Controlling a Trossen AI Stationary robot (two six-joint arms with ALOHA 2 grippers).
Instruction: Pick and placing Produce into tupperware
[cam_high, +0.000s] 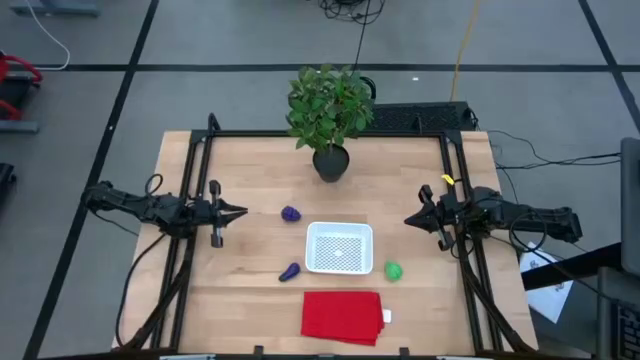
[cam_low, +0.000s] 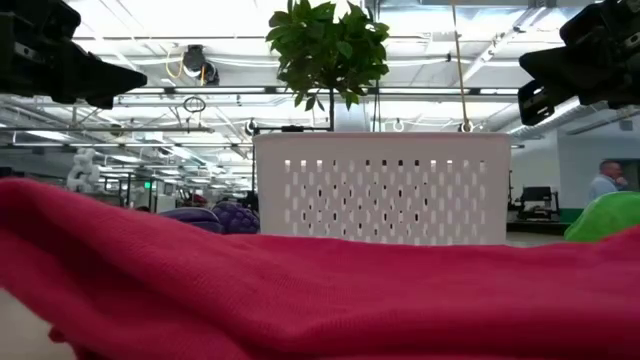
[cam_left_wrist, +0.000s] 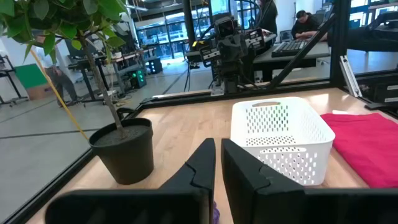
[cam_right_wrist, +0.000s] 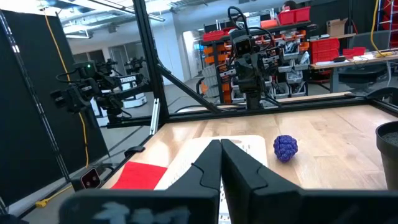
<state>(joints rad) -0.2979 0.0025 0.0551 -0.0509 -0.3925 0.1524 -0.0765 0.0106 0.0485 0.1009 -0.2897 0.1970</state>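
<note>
Produce lay outside the tub at inspection, and the tub's mesh floor showed nothing inside. A round purple piece sat on the table toward the left arm's side, near the plant pot. A long purple piece lay just beside the tub's front left corner. The green piece lay just beside its front right corner. A red cloth lay in front of the tub, apart from it.

The left gripper hung at the table's left side with its jaws nearly closed and grasping nothing. The right gripper hung at the right side, clenched and likewise without load.

Judgement: no pick had begun, and the step in hand was the first approach. The round purple piece appeared best suited to the left arm, being the piece nearest its gripper. The jaws would need to part before descent and straddle the piece squarely, since a round toy could roll away under a one-sided touch. The green piece appeared to suit the right arm. Pieces near the tub wall would call for a steep approach, to avoid nudging the tub.
</note>
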